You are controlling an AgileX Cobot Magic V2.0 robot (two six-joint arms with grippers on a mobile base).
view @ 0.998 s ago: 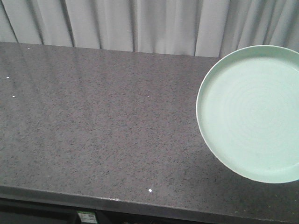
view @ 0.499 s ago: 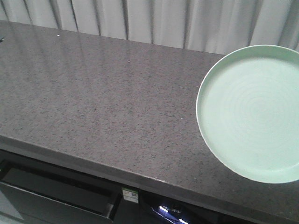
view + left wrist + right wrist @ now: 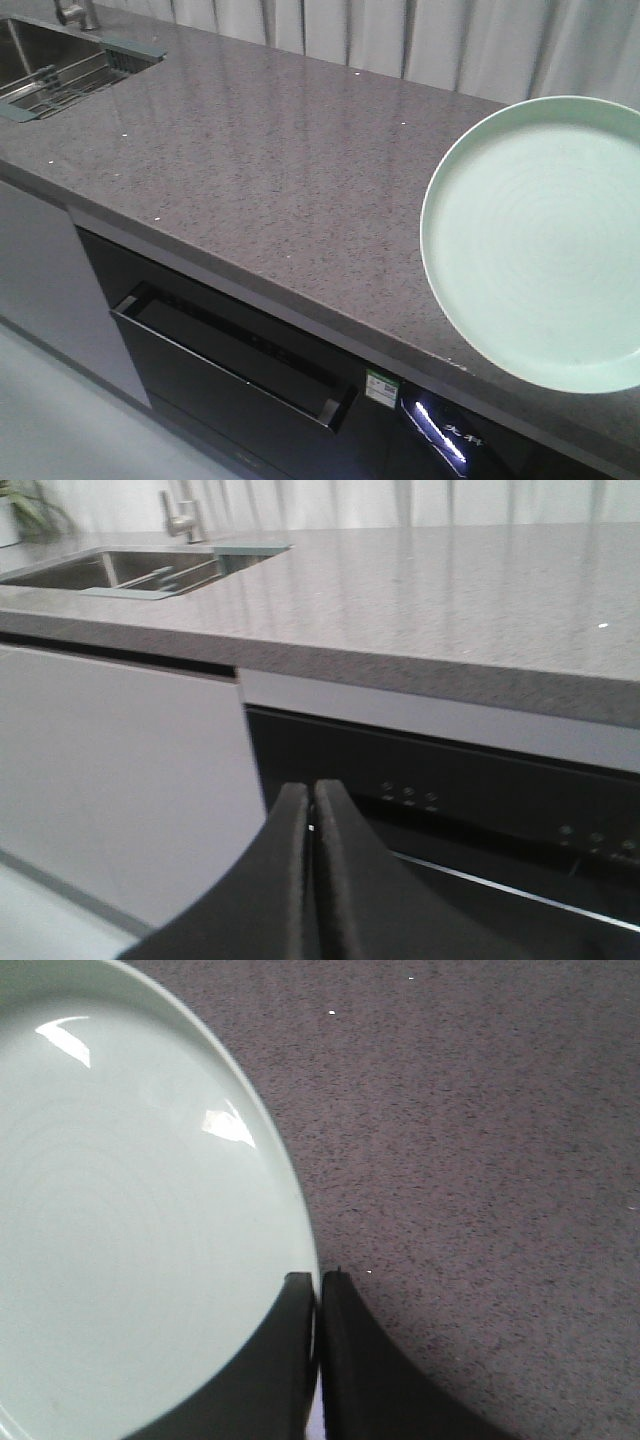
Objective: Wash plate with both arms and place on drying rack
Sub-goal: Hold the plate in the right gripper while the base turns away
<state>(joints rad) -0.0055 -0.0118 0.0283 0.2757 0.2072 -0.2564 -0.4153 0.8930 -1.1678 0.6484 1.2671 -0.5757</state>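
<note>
While the plate [image 3: 540, 245] has kept its exact spot at the right of the front view over the last second, everything behind it has slid. We judge the base is travelling with the plate carried along, not the arm moving.

Nearest to us, the right hand [image 3: 318, 1282] is clamped on the plate's rim at the bottom of its wrist view, one finger over the mint face and the other outside it. The left hand [image 3: 312, 792] is clenched on nothing, fingers pressed together, seen against the dark appliance front [image 3: 450, 810] beneath the table [image 3: 450, 600].

The table's front edge now cuts diagonally across the front view, with floor [image 3: 60, 420] newly showing at the lower left. Farthest off, the sink [image 3: 25, 50], the drying rack [image 3: 55, 88] lying in it and the tap [image 3: 75, 12] have come into the upper left corner — the washing place is in sight, but washing has not begun.

Between plate and sink lies a long bare run of table, so the plate has room. We would mind the table's lip below the left hand, and the sink's near rim.
</note>
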